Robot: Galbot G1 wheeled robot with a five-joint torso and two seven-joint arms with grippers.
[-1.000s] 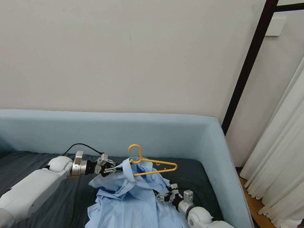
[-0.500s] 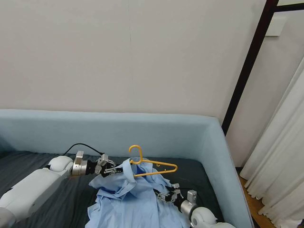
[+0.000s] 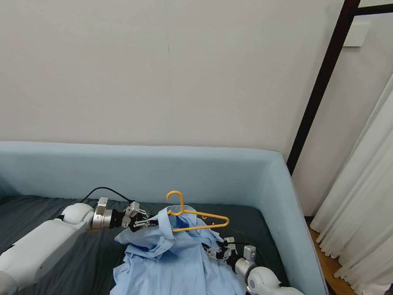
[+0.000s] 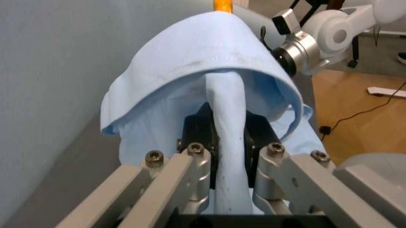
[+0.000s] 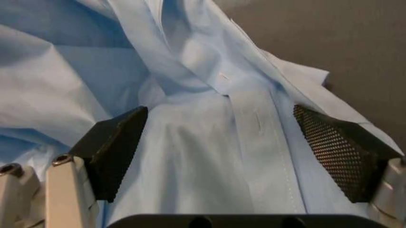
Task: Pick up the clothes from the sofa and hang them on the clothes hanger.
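A pale blue shirt (image 3: 178,264) is lying crumpled at the lower centre of the head view. Its top end is bunching up around an orange plastic hanger (image 3: 206,214), which is sitting tilted, hook upward, one arm sticking out right.

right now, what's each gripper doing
left gripper: shut on a fold of the blue shirt
right gripper: open, facing the shirt

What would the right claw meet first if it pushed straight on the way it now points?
Most likely the blue shirt: the right claw, open, points straight at its front fabric, with the dark sofa seat beyond. The left claw grips it near the collar.
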